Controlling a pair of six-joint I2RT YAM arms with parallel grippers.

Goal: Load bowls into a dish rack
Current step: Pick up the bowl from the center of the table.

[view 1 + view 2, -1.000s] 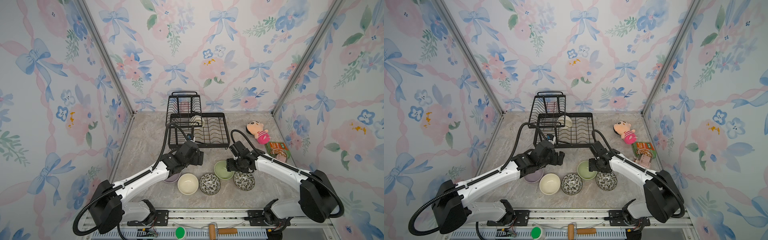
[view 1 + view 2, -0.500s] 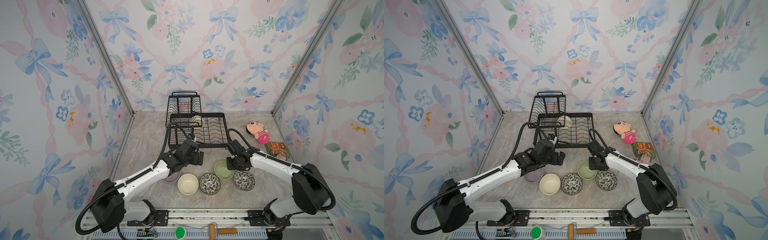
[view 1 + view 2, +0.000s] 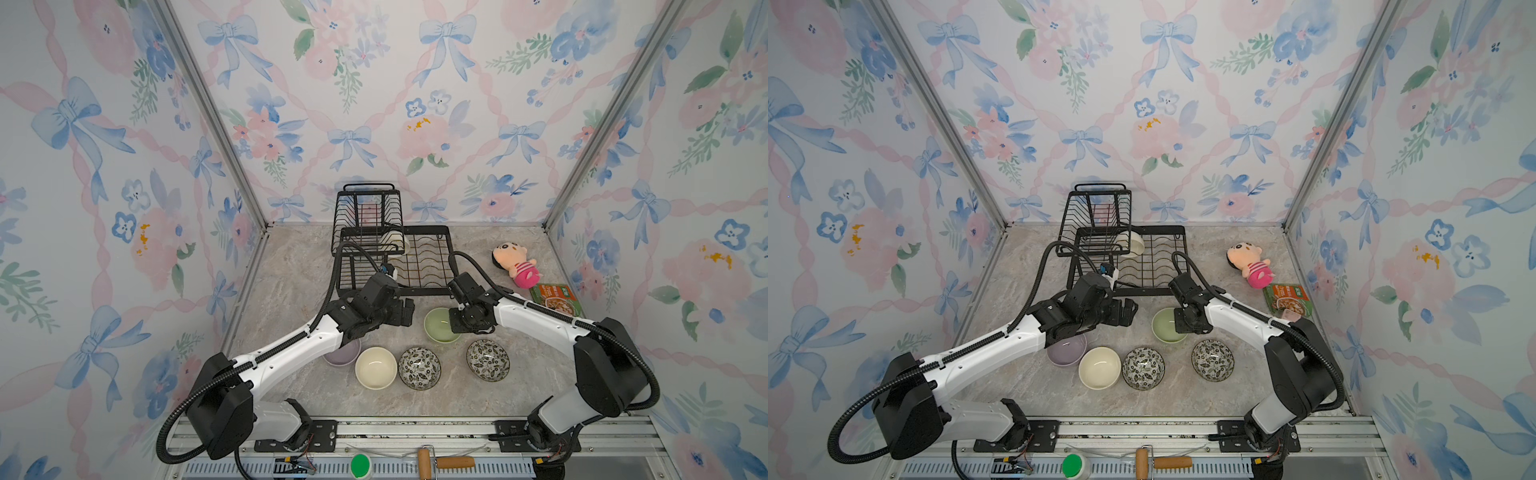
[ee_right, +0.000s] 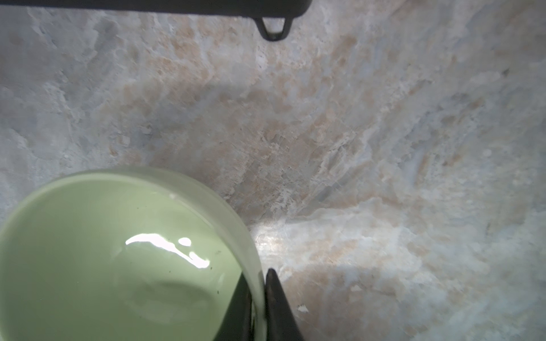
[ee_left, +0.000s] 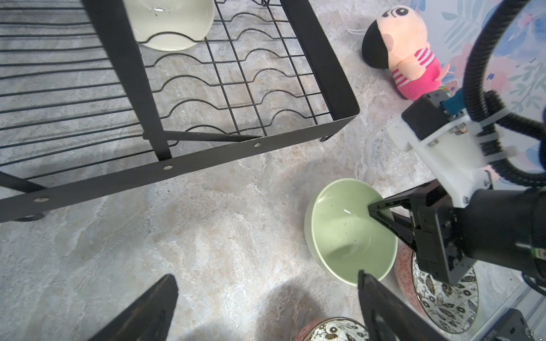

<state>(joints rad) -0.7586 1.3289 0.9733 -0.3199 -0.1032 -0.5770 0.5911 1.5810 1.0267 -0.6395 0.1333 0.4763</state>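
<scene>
Pale-green bowl (image 3: pixel 440 326), on the marble-look surface (image 3: pixel 291 299) just before the black wire dish rack (image 3: pixel 428 289), sits with its rim clamped in the right jaws while the left jaws hang wide apart nearby; the food packet's (image 3: pixel 555 297) lettering is too small to read.

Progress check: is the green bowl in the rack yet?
No, the green bowl sits on the table in front of the dish rack.
</scene>
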